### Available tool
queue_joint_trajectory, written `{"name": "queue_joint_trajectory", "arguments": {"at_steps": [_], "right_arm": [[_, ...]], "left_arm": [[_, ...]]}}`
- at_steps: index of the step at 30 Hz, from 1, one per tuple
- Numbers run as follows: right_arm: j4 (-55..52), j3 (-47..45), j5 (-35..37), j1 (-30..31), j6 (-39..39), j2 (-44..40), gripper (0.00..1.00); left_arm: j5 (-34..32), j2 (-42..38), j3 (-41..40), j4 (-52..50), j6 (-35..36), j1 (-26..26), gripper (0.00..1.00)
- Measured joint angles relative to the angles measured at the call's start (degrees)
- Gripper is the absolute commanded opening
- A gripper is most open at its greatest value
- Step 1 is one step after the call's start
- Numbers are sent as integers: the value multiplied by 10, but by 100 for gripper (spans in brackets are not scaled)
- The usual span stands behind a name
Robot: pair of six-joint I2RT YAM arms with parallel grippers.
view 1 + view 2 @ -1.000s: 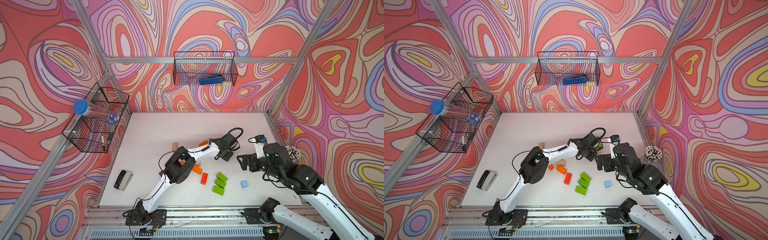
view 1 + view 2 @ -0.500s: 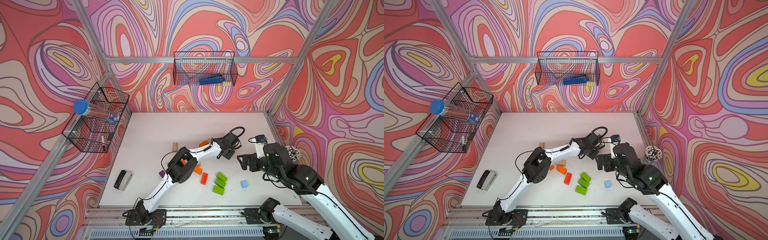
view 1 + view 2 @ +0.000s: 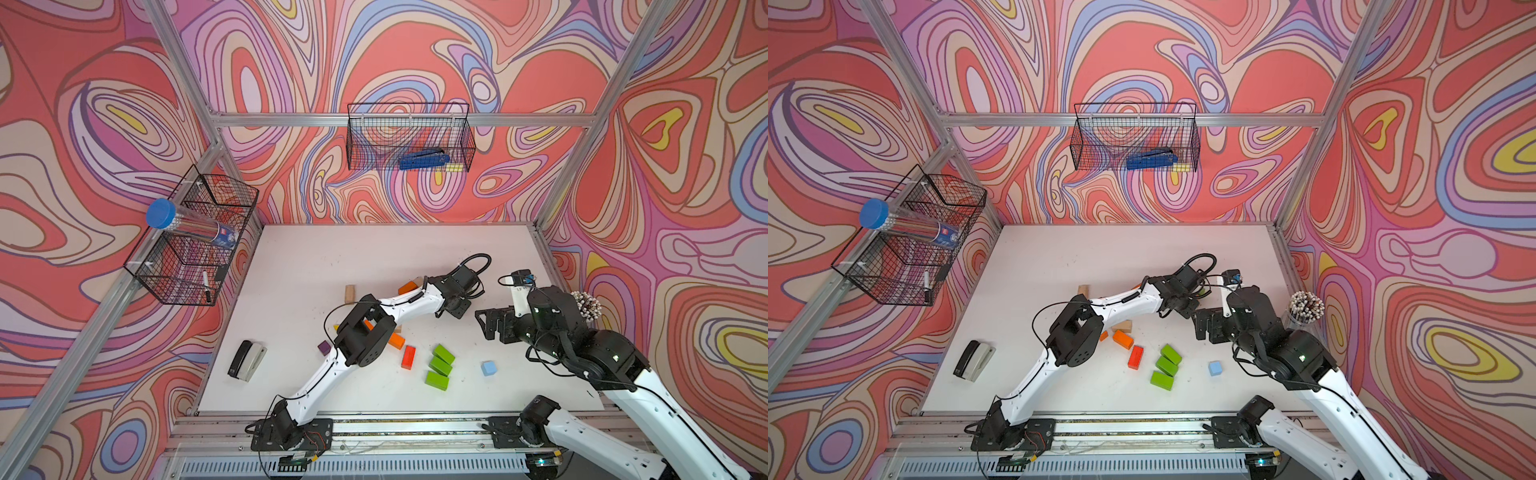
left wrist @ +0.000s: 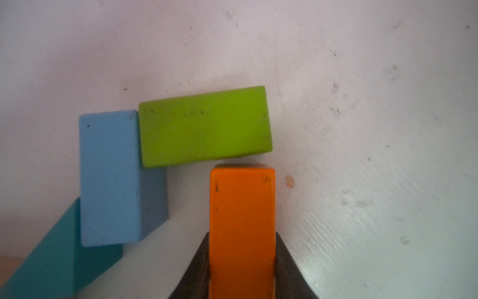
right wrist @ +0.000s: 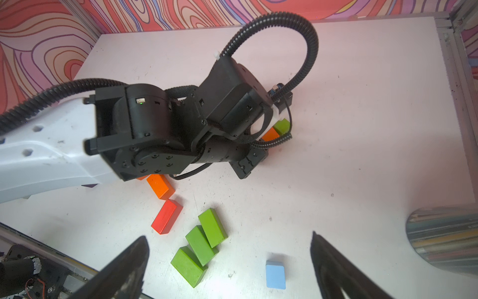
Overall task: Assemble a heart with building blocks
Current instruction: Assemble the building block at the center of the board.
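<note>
Toward the right edge of the tabletop (image 3: pixel 374 257), the left tool (image 4: pixel 241 259) clamps an orange brick (image 4: pixel 241 207) just beside the green brick (image 4: pixel 204 126), which abuts the light blue brick (image 4: pixel 110 178). Lowering it askew could shove those apart. Meanwhile the right tool (image 5: pixel 227 235) hangs wide and empty.

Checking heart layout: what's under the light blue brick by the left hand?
A teal block shows below the light blue brick, at its end away from the green brick. Whether the brick rests on it is covered.
</note>
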Motion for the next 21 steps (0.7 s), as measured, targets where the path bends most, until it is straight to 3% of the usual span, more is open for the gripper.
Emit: {"name": "queue_joint_trajectory", "arguments": {"at_steps": [11, 21], "right_arm": [[0, 0, 0, 0, 0, 0, 98], [4, -2, 0, 0, 0, 0, 98]], "left_arm": [[0, 9, 8, 0, 0, -1, 47], [3, 9, 8, 0, -5, -2, 56]]}}
